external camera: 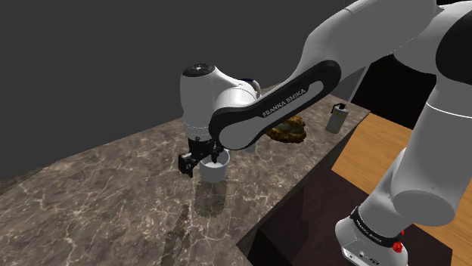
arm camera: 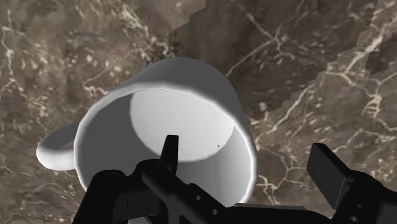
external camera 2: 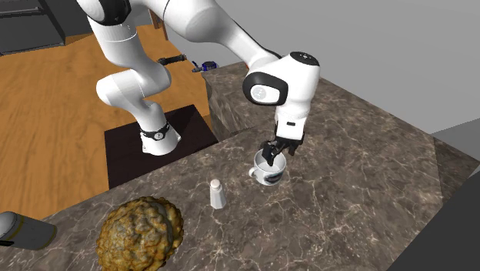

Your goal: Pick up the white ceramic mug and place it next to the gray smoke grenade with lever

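One gripper [external camera 2: 271,157], spread apart, straddles white mug [external camera 2: 271,176] rim; arm [external camera: 287,102] reads "FRANKA EMIKA".

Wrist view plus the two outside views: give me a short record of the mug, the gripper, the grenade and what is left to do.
mug: white mug, upright on the dark marbled counter
gripper: gripper open at the mug's rim, one finger inside, the other outside the wall, no contact visible
grenade: small grey canister, standing apart from the mug
other: brown lumpy object on the same counter
left to do: grasp, lift, set the mug beside the canister
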### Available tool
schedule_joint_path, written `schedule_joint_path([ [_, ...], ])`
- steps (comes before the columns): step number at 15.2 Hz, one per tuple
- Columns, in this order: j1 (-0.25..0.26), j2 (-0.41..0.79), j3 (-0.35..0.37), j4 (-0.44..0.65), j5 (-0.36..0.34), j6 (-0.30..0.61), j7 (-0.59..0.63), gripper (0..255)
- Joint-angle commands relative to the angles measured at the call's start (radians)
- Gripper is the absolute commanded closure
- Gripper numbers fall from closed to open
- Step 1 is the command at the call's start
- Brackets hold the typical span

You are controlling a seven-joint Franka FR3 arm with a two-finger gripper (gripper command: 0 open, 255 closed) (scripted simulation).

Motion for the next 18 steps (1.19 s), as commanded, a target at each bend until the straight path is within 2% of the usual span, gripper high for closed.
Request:
schedule_joint_path([
  [1, 0.000, 0.000, 0.000, 0.000, 0.000, 0.000, 0.000, 255],
  [10, 0.000, 0.000, 0.000, 0.000, 0.000, 0.000, 0.000, 255],
  [18, -0.011, -0.062, 0.013, 0.042, 0.051, -0.092, -0.039, 255],
])
